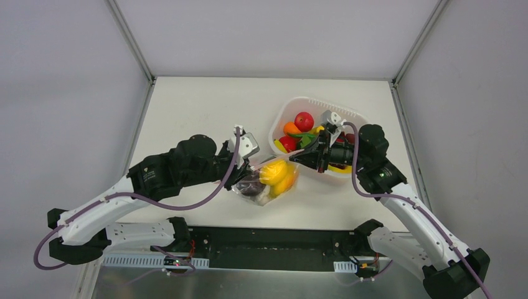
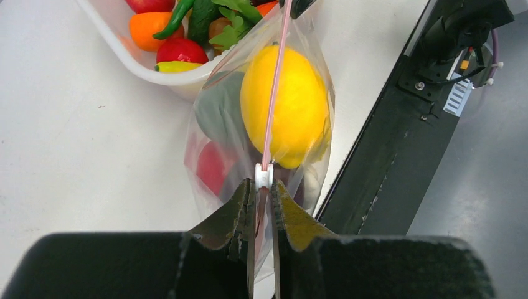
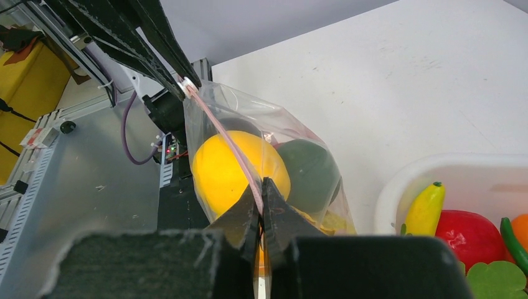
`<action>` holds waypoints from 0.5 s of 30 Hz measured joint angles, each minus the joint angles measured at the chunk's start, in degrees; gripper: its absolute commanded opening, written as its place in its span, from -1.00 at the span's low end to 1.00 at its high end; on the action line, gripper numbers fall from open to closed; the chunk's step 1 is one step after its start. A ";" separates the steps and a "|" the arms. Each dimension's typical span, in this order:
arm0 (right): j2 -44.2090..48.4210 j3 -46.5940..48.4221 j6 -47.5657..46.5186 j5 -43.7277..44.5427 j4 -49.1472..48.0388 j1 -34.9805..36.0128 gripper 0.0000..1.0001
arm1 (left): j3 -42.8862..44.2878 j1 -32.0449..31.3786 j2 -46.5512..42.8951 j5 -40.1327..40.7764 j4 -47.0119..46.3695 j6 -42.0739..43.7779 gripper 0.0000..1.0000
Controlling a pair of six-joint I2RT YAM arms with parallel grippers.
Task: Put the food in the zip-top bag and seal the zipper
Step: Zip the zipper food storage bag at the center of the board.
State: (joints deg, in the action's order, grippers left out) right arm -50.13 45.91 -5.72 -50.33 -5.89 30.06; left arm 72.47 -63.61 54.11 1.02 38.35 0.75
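Observation:
The zip-top bag hangs between my two grippers just left of the basket. It holds a yellow lemon, a dark green piece and a red piece. The pink zipper runs taut from one gripper to the other. My left gripper is shut on the white slider. My right gripper is shut on the zipper at the other end, with the lemon below it. The left gripper and right gripper face each other.
The white ribbed basket stands at the back right with several toy foods, among them a red apple, an orange piece and a banana. A black rail runs along the near table edge.

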 measured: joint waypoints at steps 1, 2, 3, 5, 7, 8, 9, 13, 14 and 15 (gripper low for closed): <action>0.00 -0.02 0.17 0.04 -0.04 -0.09 -1.00 | -0.39 0.00 -0.55 0.28 0.20 0.02 -1.00; 0.00 -0.07 0.28 0.04 -0.13 -0.13 -1.00 | -0.70 0.00 -1.01 0.59 0.33 0.00 -1.00; -0.02 -0.13 0.39 0.00 -0.26 -0.20 -1.00 | -0.94 0.00 -1.38 0.83 0.50 0.00 -1.00; -0.02 -0.26 0.59 -0.04 -0.39 -0.20 -1.00 | -1.16 0.35 -1.92 1.07 0.90 0.00 -1.00; -0.04 -0.28 0.68 -0.07 -0.44 -0.20 -1.00 | -1.16 0.35 -2.12 1.25 1.16 0.00 -1.00; -0.04 -0.28 0.70 -0.07 -0.50 -0.22 -1.00 | -1.16 0.35 -2.14 1.31 1.22 0.00 -1.00; -0.07 -0.28 0.72 -0.07 -0.52 -0.24 -1.00 | -1.16 0.35 -2.16 1.44 1.36 0.00 -1.00; -0.07 -0.28 0.76 -0.33 -0.48 -0.26 -0.89 | -1.16 0.48 -2.19 2.64 1.64 0.00 -1.00; -0.09 -0.28 0.76 -0.52 -0.48 -0.26 -0.68 | -1.16 0.74 -2.21 2.67 1.64 -0.02 -1.00; -0.15 -0.28 0.76 -0.96 -0.42 -0.33 -0.31 | -1.16 0.74 -2.23 2.64 1.62 0.00 -1.00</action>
State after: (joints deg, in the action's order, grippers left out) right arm -50.28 45.63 -4.95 -51.29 -6.31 29.74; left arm 71.31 -62.87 51.88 3.66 39.97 0.75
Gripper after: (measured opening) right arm 0.041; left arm 0.113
